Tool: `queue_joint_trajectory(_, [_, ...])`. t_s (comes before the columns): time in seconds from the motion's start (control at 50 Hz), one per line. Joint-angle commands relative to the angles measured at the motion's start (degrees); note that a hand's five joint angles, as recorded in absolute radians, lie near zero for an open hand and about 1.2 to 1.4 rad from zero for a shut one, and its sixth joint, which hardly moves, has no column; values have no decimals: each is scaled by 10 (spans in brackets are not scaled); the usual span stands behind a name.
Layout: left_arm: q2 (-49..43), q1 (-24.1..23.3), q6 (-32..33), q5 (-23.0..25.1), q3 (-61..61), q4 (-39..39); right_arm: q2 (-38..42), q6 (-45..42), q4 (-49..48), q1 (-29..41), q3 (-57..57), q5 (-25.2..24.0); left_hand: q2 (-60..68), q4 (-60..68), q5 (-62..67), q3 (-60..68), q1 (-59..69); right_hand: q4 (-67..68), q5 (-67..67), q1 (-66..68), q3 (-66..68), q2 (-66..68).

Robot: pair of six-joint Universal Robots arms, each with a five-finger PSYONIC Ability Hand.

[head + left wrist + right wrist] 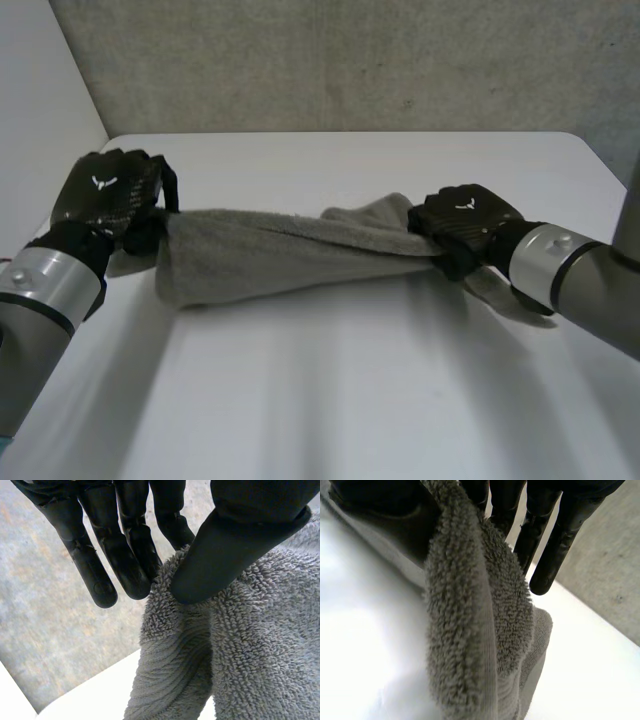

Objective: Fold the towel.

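In the head view, the towel [270, 255] is seen strung over the table [350, 420], its long axis running straight from one hand to the other. Its one end is gripped by the left hand [105, 195] and its other end by the right hand [465, 215], so neither hand is judged nearer to it. Both arms are reached forward and low. In the left wrist view, the towel's edge is pinched between the thumb [225, 545] and nearly straight fingers. In the right wrist view, a bunched end is clamped against the fingers [555, 525], and the towel hangs below them.
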Motion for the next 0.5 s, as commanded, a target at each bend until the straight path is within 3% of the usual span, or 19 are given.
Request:
queue_joint_trajectory(0.02, [-47, -4, 3, 2, -9, -7, 43, -58, 93, -6, -40, -3, 103, 102, 117, 103, 144, 366, 23, 35, 407, 53])
queue_joint_trajectory(0.1, [-110, -6, 9, 1, 15, -5, 108, -93, 130, 1, -105, 3, 103, 102, 117, 103, 144, 366, 23, 35, 407, 53])
queue_joint_trajectory(0.22, [-227, -11, 74, -5, 152, -2, 159, -111, 110, 4, -216, 8, 103, 102, 117, 103, 144, 366, 23, 35, 407, 53])
queue_joint_trajectory(0.26, [-252, -14, 91, -8, 204, -1, 186, -110, 37, 4, -302, 14, 103, 102, 117, 103, 144, 366, 23, 35, 407, 53])
queue_joint_trajectory(0.28, [-273, -20, 103, -10, 261, 1, 186, -110, 36, 4, -303, 14, 103, 102, 117, 103, 144, 366, 23, 35, 407, 53])
queue_joint_trajectory(0.32, [-290, -28, 109, -16, 327, 5, 185, -111, -107, 4, -336, 16, 103, 102, 117, 103, 144, 366, 23, 35, 407, 53])
queue_joint_trajectory(0.34, [-298, -31, 109, -28, 374, 13, 185, -111, -108, 4, -336, 16, 103, 102, 117, 103, 144, 366, 23, 35, 407, 53])
queue_joint_trajectory(0.36, [-300, -33, 107, -51, 424, 36, 180, -104, -201, 7, -332, 19, 103, 102, 117, 103, 144, 366, 23, 35, 407, 53])
queue_joint_trajectory(0.38, [-300, -33, 107, -51, 424, 36, 180, -104, -202, 7, -332, 19, 103, 102, 117, 103, 144, 366, 23, 35, 407, 53])
queue_joint_trajectory(0.42, [-297, -35, 104, -97, 472, 132, 142, -76, -359, 14, -304, 23, 103, 102, 117, 103, 144, 366, 23, 35, 407, 53])
queue_joint_trajectory(0.48, [-289, -36, 103, -112, 475, 189, 81, -32, -424, 20, -266, 21, 103, 102, 117, 103, 144, 366, 23, 35, 407, 53])
queue_joint_trajectory(0.5, [-274, -36, 104, -124, 473, 249, 81, -31, -424, 20, -266, 21, 103, 102, 117, 103, 144, 366, 23, 35, 407, 53])
